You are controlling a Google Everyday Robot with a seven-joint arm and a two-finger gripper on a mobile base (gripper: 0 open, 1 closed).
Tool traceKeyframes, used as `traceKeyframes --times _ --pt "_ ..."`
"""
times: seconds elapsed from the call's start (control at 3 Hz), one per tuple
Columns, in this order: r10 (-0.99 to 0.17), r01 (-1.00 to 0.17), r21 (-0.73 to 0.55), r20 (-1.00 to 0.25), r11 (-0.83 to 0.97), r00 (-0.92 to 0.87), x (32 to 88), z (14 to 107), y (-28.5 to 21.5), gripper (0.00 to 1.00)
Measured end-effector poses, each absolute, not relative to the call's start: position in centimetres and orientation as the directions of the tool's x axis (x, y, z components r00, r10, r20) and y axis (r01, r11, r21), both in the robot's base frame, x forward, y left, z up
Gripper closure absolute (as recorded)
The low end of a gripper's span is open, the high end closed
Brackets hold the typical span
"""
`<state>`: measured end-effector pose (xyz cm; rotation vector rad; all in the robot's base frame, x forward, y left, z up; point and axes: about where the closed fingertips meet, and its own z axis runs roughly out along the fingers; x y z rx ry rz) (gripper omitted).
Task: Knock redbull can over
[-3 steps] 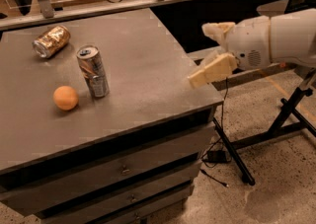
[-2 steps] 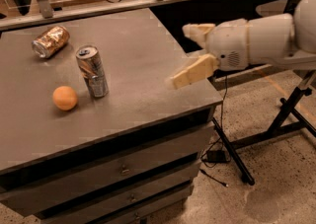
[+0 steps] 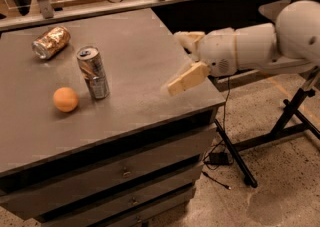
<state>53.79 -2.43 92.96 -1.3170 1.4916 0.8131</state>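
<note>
Silver and slim, the redbull can point(image 3: 93, 72) stands upright on the grey table point(image 3: 140, 46), left of centre. An orange ball point(image 3: 65, 99) sits just beside it, and a gold-brown can point(image 3: 50, 42) lies behind. The gripper point(image 3: 174, 62) hovers over the table's right edge, fingers spread wide, well apart from the can.

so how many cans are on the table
2. The redbull can stands upright left of middle on the table, beside the orange ball; a gold-brown can lies on its side at the back left. The gripper hovers open over the right edge. None seems hidden.
</note>
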Motion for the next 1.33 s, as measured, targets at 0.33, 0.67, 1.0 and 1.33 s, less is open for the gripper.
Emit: traceKeyframes --times 0.33,0.67,1.0,1.33 --pt "-0.323 -0.986 -0.108 -0.944 0.130 0.061 54.9 91.0 -0.6 0.00" --pt "-0.288 -0.990 -0.111 -0.954 0.081 0.083 56.4 89.6 2.0 0.00" --pt "-0.240 -0.994 -0.095 -0.967 0.047 0.081 56.7 88.6 5.2 0.00" --pt "-0.213 -0.995 -0.097 -0.973 0.037 0.087 57.2 88.0 8.1 0.00"
